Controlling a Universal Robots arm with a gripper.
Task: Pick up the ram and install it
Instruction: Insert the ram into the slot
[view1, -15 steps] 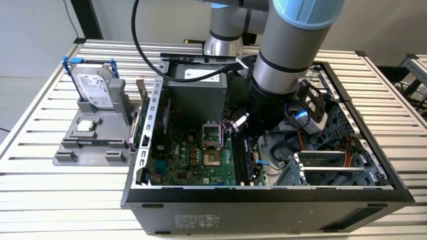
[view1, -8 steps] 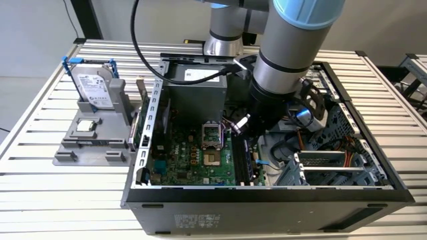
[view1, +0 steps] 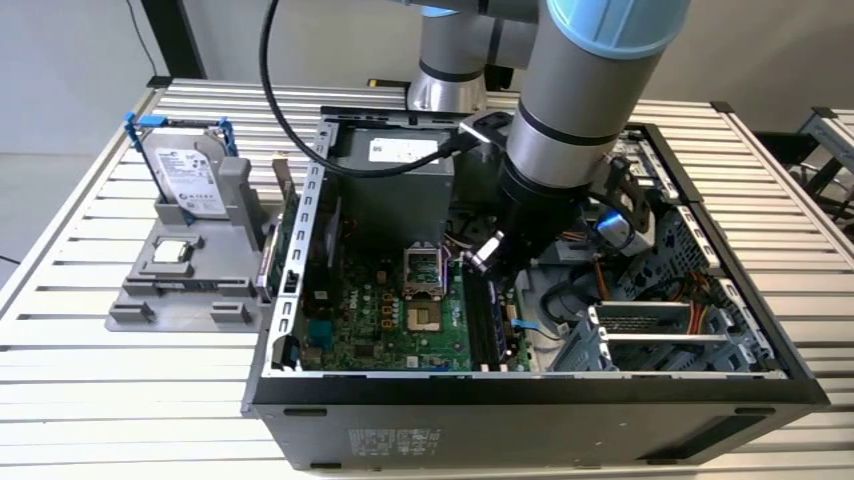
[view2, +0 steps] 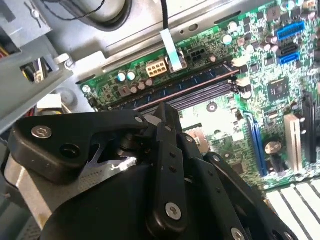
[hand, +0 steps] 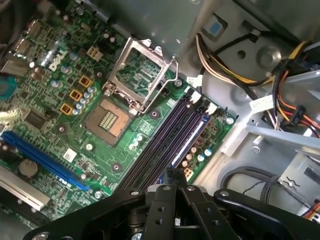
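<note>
Pressing home the ram (hand: 189, 141), which stands on edge beside the empty black slots (hand: 159, 146), probably needs the gripper (hand: 174, 176), its fingers pinched together on nothing at the stick's end, pushing straight down until the white clips (hand: 199, 101) snap.

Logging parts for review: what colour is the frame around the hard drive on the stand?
Blue; the frame around the silver hard drive shows best in the exterior view.
</note>
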